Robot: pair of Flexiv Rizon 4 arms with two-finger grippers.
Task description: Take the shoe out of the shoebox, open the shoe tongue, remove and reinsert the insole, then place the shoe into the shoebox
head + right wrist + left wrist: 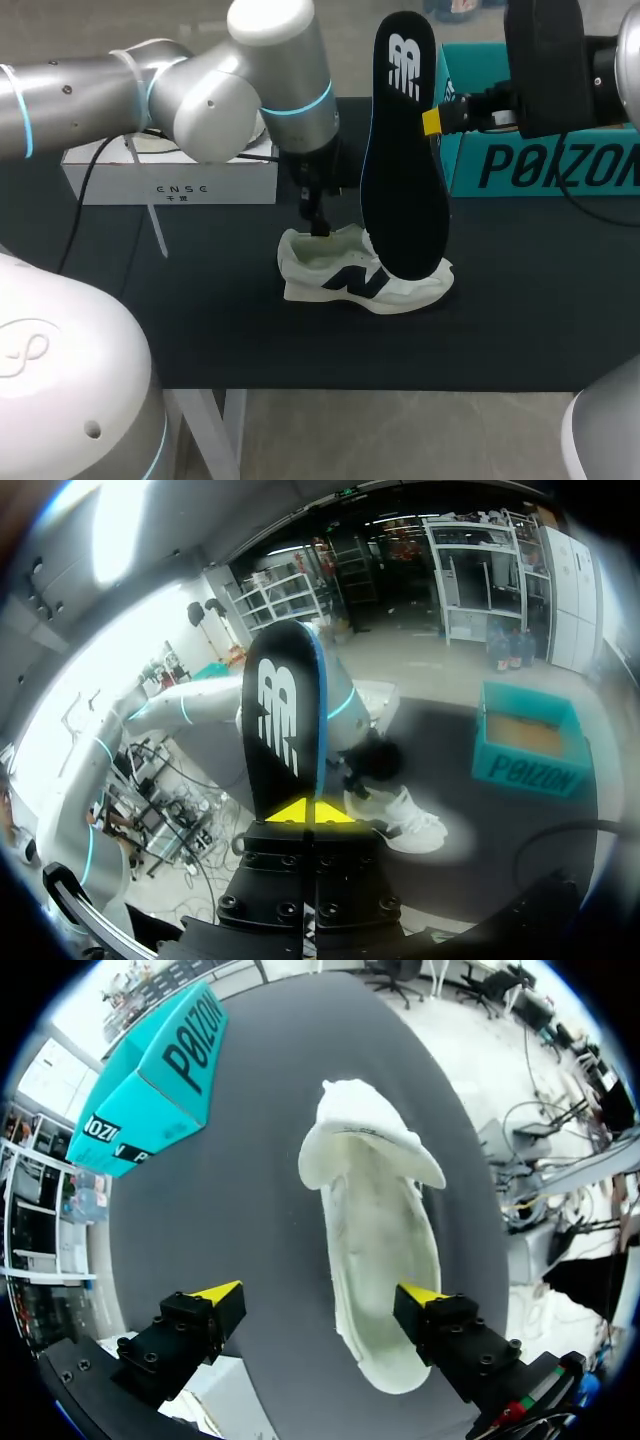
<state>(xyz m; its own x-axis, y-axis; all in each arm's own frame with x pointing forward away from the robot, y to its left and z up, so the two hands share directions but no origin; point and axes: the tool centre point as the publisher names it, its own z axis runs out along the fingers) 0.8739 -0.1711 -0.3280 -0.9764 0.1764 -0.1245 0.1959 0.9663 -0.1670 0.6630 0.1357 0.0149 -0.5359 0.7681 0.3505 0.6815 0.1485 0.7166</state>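
Note:
A white shoe [365,278] with a navy side mark lies on the black table. From the left wrist view the shoe [375,1250] shows its empty inside, tongue pulled up at the far end. My left gripper [318,222] hangs over the heel, open [320,1298]; one fingertip [422,1296] is over the heel's rim, the other over bare table. A black insole [405,150] with a white logo hangs upright above the shoe, its lower end by the toe. My right gripper [432,121] is shut on the insole's edge [282,730], yellow tips together [310,811].
The teal shoebox [540,160] stands at the back right, open, seen also as the shoebox [528,742] and the shoebox [150,1070]. A white box [170,178] sits at the back left with a cable running over it.

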